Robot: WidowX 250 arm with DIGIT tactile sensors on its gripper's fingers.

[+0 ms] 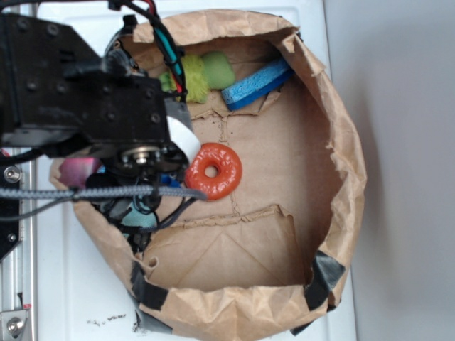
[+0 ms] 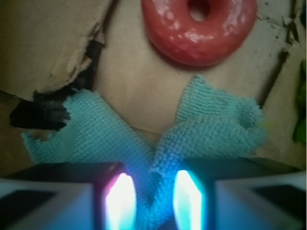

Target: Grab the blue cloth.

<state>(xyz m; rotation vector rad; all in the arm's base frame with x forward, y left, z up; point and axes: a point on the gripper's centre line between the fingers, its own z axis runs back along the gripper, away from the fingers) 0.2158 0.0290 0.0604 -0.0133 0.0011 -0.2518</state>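
The blue cloth (image 2: 216, 129) lies in a bent V shape on the brown paper floor, just below the orange ring (image 2: 199, 33). In the wrist view, my gripper (image 2: 153, 201) is down over the bend of the V. The cloth fills the narrow gap between the two glowing fingertips and touches both. From the exterior view the arm covers most of it. Only a teal scrap of the cloth (image 1: 142, 217) shows under the gripper (image 1: 138, 206), left of and below the orange ring (image 1: 213, 170).
Everything sits inside a crumpled brown paper bag wall (image 1: 341, 163). A bright blue sponge (image 1: 256, 84), a green object (image 1: 217, 69) and a fuzzy yellow-green object (image 1: 193, 77) lie at the back. A pink item (image 1: 78, 170) is at the left. Black tape (image 2: 41, 112) borders the cloth's left end.
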